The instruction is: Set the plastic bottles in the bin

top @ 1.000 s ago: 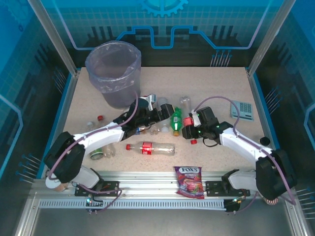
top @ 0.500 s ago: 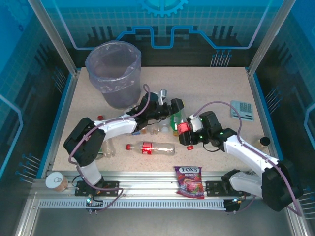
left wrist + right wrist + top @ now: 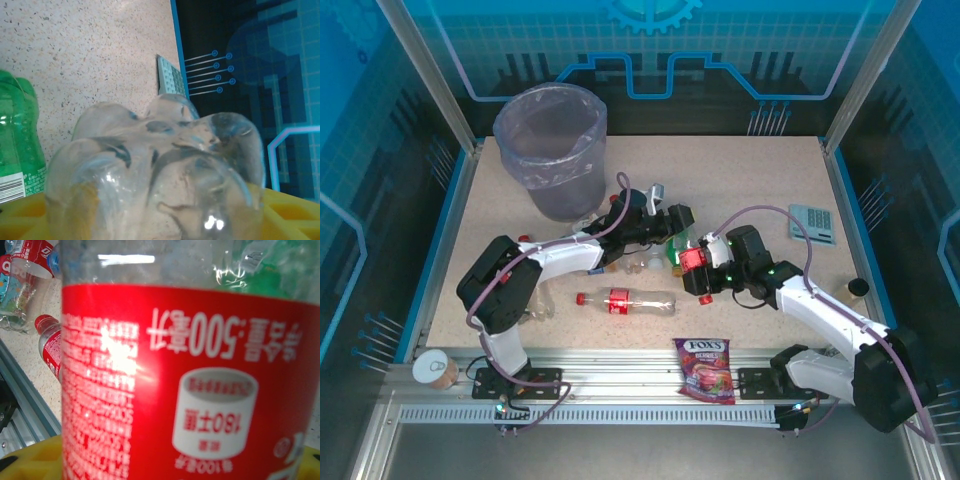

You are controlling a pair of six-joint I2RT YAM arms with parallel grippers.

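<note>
Print on red-labelled bottle (image 3: 190, 390) legible at right wrist, unreadable overhead.

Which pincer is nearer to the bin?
Left. The left pincer sits just right of the bin; the right pincer, gripping a red-labelled bottle, is farther off to the right.

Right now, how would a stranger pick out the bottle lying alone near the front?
From the grey bin at the far left, come toward the near edge, past the cluster of bottles. There a clear bottle lies on its side, red label, red cap pointing left. Unlike the clustered ones, it lies apart, touching nothing.
</note>
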